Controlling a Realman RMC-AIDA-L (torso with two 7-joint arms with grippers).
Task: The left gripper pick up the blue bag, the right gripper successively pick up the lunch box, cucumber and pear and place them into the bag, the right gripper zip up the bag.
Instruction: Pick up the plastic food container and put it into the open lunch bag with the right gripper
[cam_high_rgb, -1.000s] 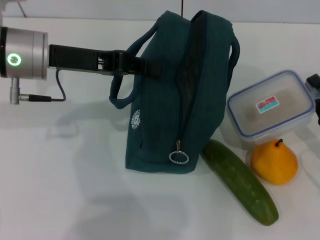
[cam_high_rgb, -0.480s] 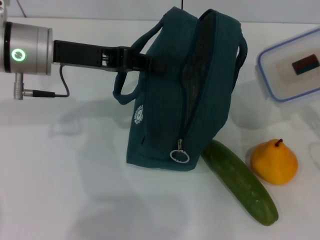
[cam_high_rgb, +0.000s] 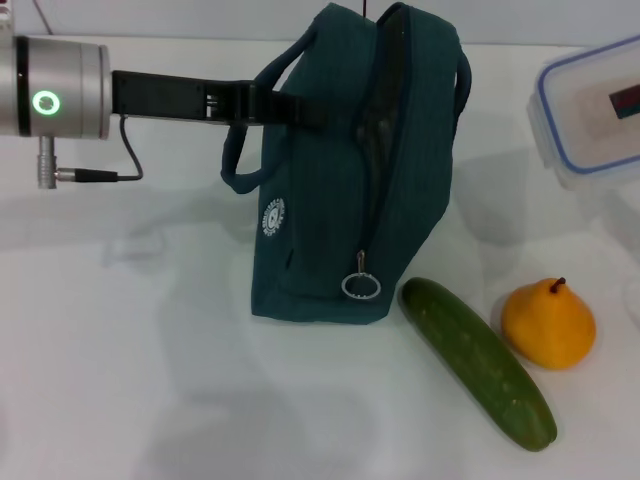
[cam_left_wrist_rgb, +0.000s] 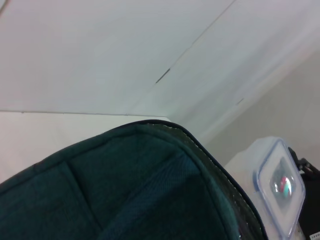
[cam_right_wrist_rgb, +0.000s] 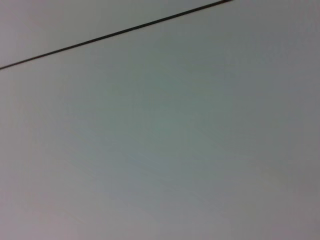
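Observation:
The blue bag (cam_high_rgb: 335, 200) stands upright on the white table, its zipper open and the ring pull (cam_high_rgb: 361, 287) hanging low on its front. My left gripper (cam_high_rgb: 290, 108) reaches in from the left and is shut on the bag's side fabric. The lunch box (cam_high_rgb: 597, 108) hangs in the air at the upper right, partly cut off by the picture's edge. In the left wrist view the lunch box (cam_left_wrist_rgb: 277, 187) shows past the bag's top, with a dark part of my right gripper (cam_left_wrist_rgb: 304, 166) at its far rim. The cucumber (cam_high_rgb: 480, 365) and pear (cam_high_rgb: 548, 325) lie right of the bag.
The white table (cam_high_rgb: 130, 380) stretches out left of and in front of the bag. A pale wall runs behind the table. The right wrist view holds only a blank grey surface with one dark line (cam_right_wrist_rgb: 115, 34).
The lunch box has left the table beside the pear and risen to the upper right. The bag stands about as upright as before and has shifted only slightly with my left gripper.

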